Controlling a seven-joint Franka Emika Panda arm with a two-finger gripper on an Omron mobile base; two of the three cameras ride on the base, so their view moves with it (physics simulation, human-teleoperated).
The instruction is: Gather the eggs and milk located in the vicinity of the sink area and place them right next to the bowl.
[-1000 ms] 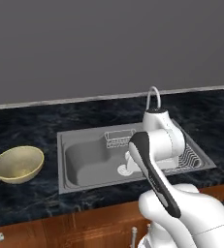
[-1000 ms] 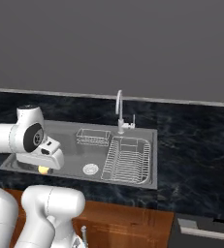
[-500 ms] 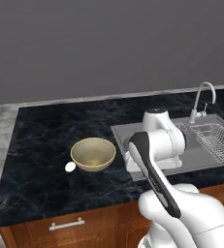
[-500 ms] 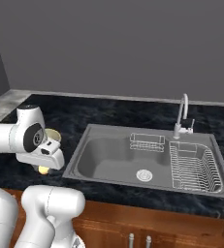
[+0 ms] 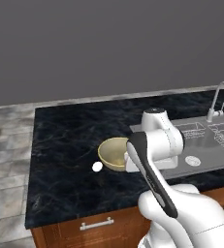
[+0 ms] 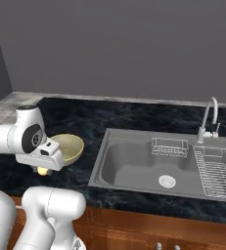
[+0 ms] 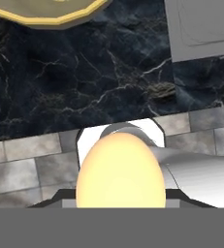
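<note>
Yellow egg [image 7: 120,170] clenched in gripper [image 6: 44,170] beside bowl [image 5: 114,153] (white egg [image 5: 97,166] near); sink [image 6: 148,161] apart.

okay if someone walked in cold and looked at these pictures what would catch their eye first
Probably the pale yellow egg held in the gripper, looming large in the hand view above the dark marble counter. Next, the tan bowl on the counter with a white egg lying just beside it, and the grey sink off to the right.

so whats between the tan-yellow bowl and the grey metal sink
Only bare black marble counter between the tan-yellow bowl and the grey metal sink, in the right base view.
</note>
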